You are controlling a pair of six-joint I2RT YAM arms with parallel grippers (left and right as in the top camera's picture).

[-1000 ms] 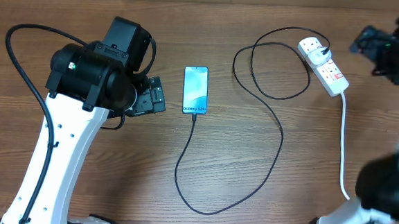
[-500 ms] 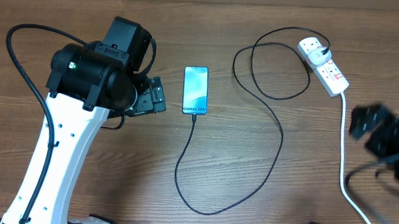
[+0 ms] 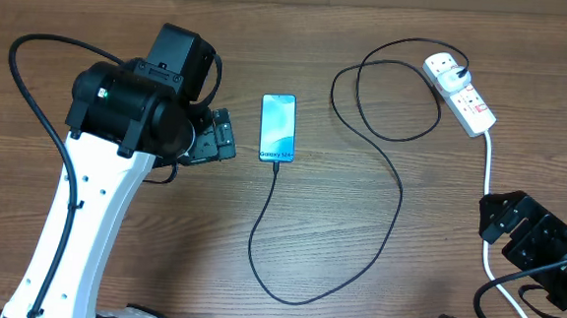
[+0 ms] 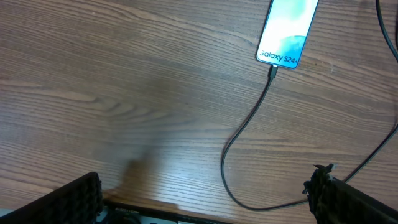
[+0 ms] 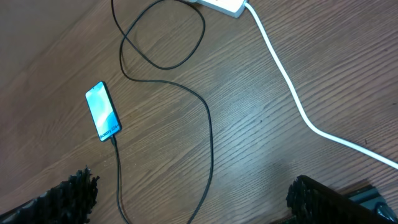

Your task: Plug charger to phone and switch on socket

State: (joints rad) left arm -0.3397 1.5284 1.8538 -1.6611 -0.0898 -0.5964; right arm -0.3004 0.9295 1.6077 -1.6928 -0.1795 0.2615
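The phone (image 3: 277,127) lies flat at the table's middle, its blue screen up. The charger (image 3: 396,200), a thin black cable, meets the phone's near short edge, loops across the wood and ends at a white adapter (image 3: 445,67) seated in the socket (image 3: 467,101) at the far right. My left gripper (image 3: 228,136) hovers just left of the phone, open and empty. My right gripper (image 3: 504,230) is at the lower right, over the socket's white cord, open and empty. In the left wrist view the phone (image 4: 288,34) and the charger (image 4: 249,124) lie ahead of the left gripper (image 4: 205,205).
The socket's thick white cord (image 3: 487,196) runs from the strip down the right side to the front edge. In the right wrist view the cord (image 5: 292,93), the charger (image 5: 208,137), the phone (image 5: 102,111) and the socket's end (image 5: 221,5) show above the right gripper (image 5: 193,202).
The right arm has swung from the far right corner by the socket down to the lower right of the table. The left arm, phone and cable have not moved.
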